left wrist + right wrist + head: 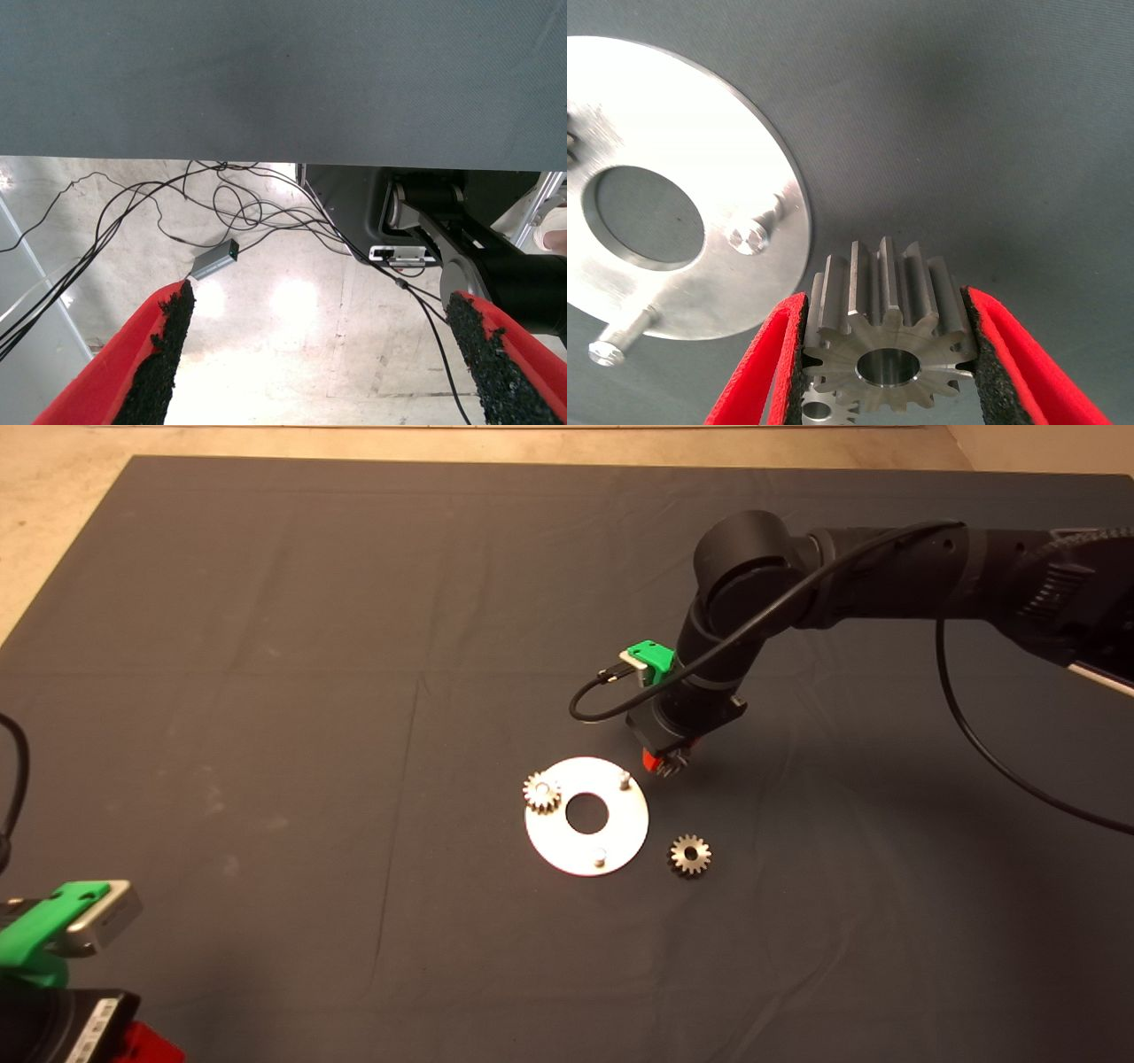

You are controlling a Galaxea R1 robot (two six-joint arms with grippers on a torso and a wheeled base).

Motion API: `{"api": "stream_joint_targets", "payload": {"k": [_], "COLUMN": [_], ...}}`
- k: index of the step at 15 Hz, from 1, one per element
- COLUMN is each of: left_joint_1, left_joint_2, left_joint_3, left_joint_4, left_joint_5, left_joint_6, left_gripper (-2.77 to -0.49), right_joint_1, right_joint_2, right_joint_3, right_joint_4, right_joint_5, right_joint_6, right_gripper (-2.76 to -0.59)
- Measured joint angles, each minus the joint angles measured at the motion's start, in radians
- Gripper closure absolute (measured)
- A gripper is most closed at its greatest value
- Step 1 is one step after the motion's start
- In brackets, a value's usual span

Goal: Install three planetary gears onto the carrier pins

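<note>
One gear clamped between right gripper fingers, just beside the plate.

Your right arm is matte black with rounded joints and a looping black cable; both grippers have green mounts, red fingers and gritty black pads.
</note>
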Motion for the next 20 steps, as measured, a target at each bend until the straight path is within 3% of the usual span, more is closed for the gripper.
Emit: {"api": "stream_joint_targets", "payload": {"k": [10, 20], "left_joint_1": [0.000, 0.000], "left_joint_2": [0.002, 0.002], "left_joint_3": [0.000, 0.000], "left_joint_4": [0.000, 0.000], "left_joint_5": [0.000, 0.000], "left_joint_6": [0.000, 0.000], "left_gripper": [-2.02, -2.02], "right_joint_1": [0.000, -0.001], "right_joint_2": [0.059, 0.095], "right_joint_3": [-0.053, -0.062], "right_joint_4": [0.050, 0.058], "right_joint_5": [0.001, 0.000], "right_joint_6": [-0.018, -0.028], "right_gripper": [-1.07, -1.07]}}
